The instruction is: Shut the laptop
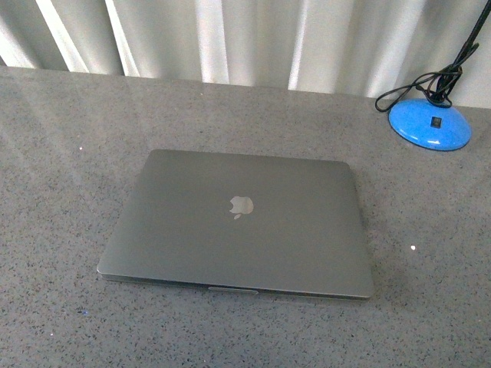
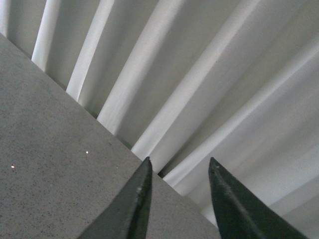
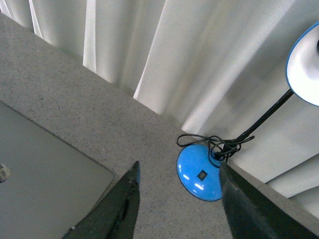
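While lid shut, laptop flat on table, both fingers apart

A desk in an office or study room is shown. A wide grey speckled stone counter is seen, and long white pleated curtains are hung right behind its far edge. A small lamp with a round shiny blue base, a thin black neck and a looped black cord is placed near the far right corner.
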You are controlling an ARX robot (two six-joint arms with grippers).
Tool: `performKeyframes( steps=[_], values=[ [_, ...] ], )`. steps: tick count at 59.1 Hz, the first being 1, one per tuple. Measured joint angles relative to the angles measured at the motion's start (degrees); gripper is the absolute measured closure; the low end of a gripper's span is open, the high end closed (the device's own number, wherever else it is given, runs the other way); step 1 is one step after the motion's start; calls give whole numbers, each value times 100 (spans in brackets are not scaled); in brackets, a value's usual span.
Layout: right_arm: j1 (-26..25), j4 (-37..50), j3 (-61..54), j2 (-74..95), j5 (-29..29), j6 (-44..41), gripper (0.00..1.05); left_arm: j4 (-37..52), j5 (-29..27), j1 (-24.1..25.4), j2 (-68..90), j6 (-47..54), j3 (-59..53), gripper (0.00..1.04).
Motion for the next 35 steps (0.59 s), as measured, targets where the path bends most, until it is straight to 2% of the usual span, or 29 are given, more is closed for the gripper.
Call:
performKeyframes(
  steps=[6, 8, 10, 11, 13, 14, 16, 18, 21, 26, 28, 33, 35],
  values=[
    [-2, -4, 0, -9, -7, 4, 36, 0, -26, 11, 0, -17, 0, 30],
    [-2, -4, 0, -7, -7, 7, 26, 0, -24, 11, 0, -17, 0, 19],
    [-2, -4, 0, -7, 0, 7, 20, 0, -15, 11, 0, -13, 0, 14],
    [9, 79, -28, 11, 111, 109, 18, -85, 258, 50, -24, 151, 0, 14],
    [68, 809, -289, 26, 682, 479, 24, -372, 933, 83, -138, 678, -28, 21],
    [85, 1207, -452, 26, 957, 702, 27, -415, 1003, 83, -175, 748, -55, 23],
    [85, 1725, -695, 11, 1255, 1027, 32, -492, 1506, 52, -339, 1373, -208, 30],
    [74, 2127, -918, -31, 1412, 1325, 38, -511, 1624, -11, -466, 1705, -337, 36],
    [20, 2551, -1270, -214, 1438, 1694, 48, -533, 1622, -146, -695, 2264, -551, 46],
    [-42, 2669, -1598, -538, 1377, 1985, 64, -570, 1499, -295, -992, 2691, -807, 60],
    [-83, 2673, -1773, -695, 1344, 2072, 73, -632, 1368, -420, -1250, 2865, -990, 71],
    [-164, 2664, -2096, -1008, 1283, 2151, 91, -765, 1189, -597, -1622, 2979, -1259, 89],
    [-260, 2627, -2227, -1176, 1091, 2173, 100, -848, 1108, -671, -1805, 3008, -1375, 98]
  ],
)
